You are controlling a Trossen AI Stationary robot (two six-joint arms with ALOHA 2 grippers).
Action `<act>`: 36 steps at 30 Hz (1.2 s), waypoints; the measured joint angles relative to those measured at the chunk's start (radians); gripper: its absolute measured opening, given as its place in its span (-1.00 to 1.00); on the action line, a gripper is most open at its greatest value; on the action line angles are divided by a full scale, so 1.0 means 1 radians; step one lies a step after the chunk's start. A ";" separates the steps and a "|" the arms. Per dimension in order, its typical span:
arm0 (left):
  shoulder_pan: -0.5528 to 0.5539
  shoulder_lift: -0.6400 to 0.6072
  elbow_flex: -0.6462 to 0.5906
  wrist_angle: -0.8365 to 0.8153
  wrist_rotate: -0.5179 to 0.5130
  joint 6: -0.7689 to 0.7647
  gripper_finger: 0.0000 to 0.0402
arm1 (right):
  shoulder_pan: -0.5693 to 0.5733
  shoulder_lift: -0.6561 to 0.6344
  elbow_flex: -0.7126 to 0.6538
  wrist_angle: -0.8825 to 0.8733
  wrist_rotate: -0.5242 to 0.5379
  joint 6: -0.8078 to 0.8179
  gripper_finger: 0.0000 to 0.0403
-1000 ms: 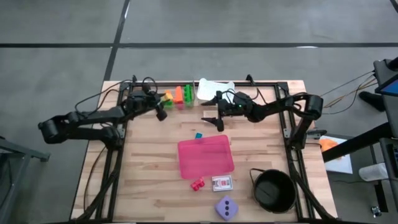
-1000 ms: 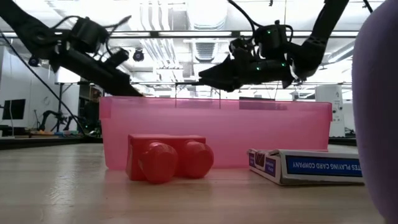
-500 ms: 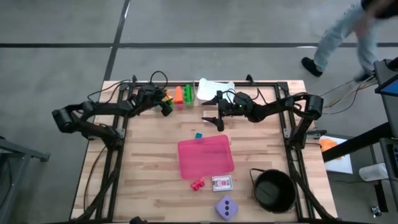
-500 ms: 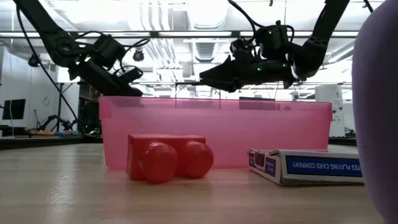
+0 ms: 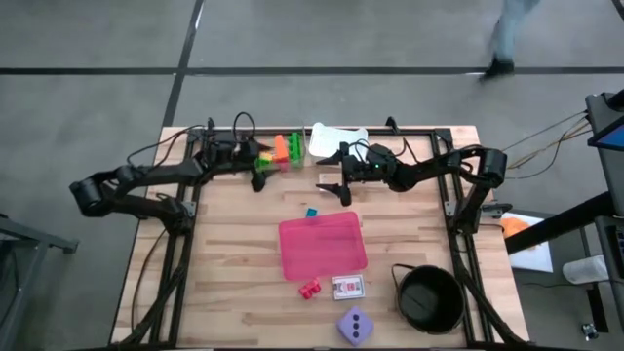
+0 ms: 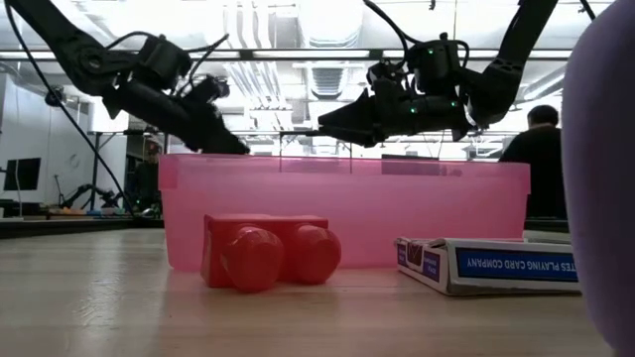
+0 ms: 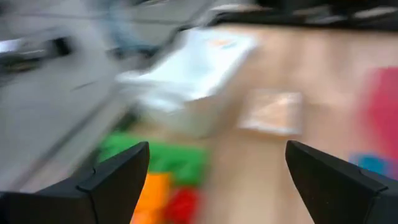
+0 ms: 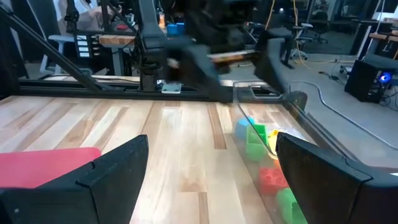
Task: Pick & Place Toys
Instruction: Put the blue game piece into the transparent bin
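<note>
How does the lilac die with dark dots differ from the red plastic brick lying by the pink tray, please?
The lilac die is clearly larger than the red brick. The die is a cube marked with dark dots; the brick is lumpy, with round studs. The die lies nearer the table's front edge; the brick lies just before the pink tray. Both rest loose on the wooden table.

left gripper (image 5: 259, 173) fingers spread wide, shifted toward the bricks (image 5: 281, 150)

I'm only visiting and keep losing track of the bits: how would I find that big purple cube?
Start at the pink tray in the middle of the wooden table and move toward the near edge, past the small card box. There sits the lilac die, left of the black bowl. It is far bigger than the red brick nearby, and alone carries dark dots.
</note>
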 joint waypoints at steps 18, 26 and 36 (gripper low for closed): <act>-0.314 -0.003 0.004 -0.115 0.007 0.089 0.88 | 0.000 0.000 0.051 -0.213 -0.019 -0.010 0.75; -0.312 -0.005 -0.002 -0.135 -0.144 0.043 0.88 | 0.013 -0.002 0.146 -0.505 0.015 -0.044 0.66; -0.312 -0.005 -0.002 -0.149 -0.146 0.033 0.88 | 0.029 0.000 0.335 -1.038 0.013 -0.197 -0.52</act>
